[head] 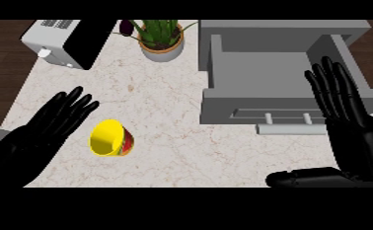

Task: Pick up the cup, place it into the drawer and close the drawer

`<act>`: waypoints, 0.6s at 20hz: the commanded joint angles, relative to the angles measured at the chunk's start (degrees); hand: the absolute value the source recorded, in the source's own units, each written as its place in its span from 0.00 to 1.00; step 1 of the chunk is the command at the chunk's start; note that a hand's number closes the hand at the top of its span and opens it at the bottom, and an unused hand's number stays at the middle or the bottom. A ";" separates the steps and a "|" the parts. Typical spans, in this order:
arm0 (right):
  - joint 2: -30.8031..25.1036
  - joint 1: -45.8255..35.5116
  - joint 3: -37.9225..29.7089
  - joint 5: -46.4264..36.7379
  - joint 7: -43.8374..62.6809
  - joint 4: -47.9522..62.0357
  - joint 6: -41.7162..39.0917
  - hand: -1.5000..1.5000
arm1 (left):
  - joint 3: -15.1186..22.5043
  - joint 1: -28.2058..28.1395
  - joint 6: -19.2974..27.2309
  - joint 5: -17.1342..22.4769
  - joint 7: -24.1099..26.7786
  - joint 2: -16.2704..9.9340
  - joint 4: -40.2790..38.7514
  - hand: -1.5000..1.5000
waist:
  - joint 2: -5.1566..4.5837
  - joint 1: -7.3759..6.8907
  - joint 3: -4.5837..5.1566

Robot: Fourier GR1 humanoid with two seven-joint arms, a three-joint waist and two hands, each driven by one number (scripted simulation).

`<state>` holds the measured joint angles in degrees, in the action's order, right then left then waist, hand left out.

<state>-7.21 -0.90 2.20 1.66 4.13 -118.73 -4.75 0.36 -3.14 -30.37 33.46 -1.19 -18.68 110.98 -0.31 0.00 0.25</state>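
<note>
The yellow cup (111, 138) stands upright on the marble counter (182, 125), its mouth turned up toward me, with what looks like a red and green pattern on its outside, though I can't make it out. My left hand (45, 131) sits just beside it, fingers straight and spread, holding nothing; it is the nearer hand, so I judge it should take the cup. My right hand (342, 113) is also released, fingers straight, raised over the right side of the grey drawer (255, 71), thumb stretched out low. The drawer stands pulled open, its handle (290, 120) facing me, ready to receive the cup. A potted plant (161, 39) and a toaster oven (67, 39) stand behind.
</note>
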 commanded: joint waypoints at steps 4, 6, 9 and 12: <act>-1.83 -3.91 -3.07 3.98 3.73 2.73 -2.60 0.00 | -5.17 6.38 -12.07 8.28 -0.43 -5.34 -17.80 0.00 | 0.22 0.34 -0.22; -0.45 -8.98 -2.52 1.83 -0.44 10.37 -1.86 0.00 | -5.83 9.65 -13.45 4.30 1.03 -4.93 -23.85 0.00 | 0.11 0.12 -0.22; -1.37 -8.62 -4.67 2.60 -4.41 14.84 -3.83 0.00 | -3.48 11.79 -10.94 -1.03 0.98 -0.86 -26.49 0.00 | 0.17 0.14 -0.25; -1.39 -12.28 -4.20 2.20 1.92 11.19 -2.22 0.00 | -5.85 11.81 -17.05 -9.81 9.84 -0.29 -34.87 0.00 | 0.20 0.18 -0.21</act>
<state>-7.88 -9.82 -0.84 3.49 4.63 -109.02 -6.66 -4.88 7.14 -44.06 31.46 2.75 -21.00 83.74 -0.13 0.18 0.03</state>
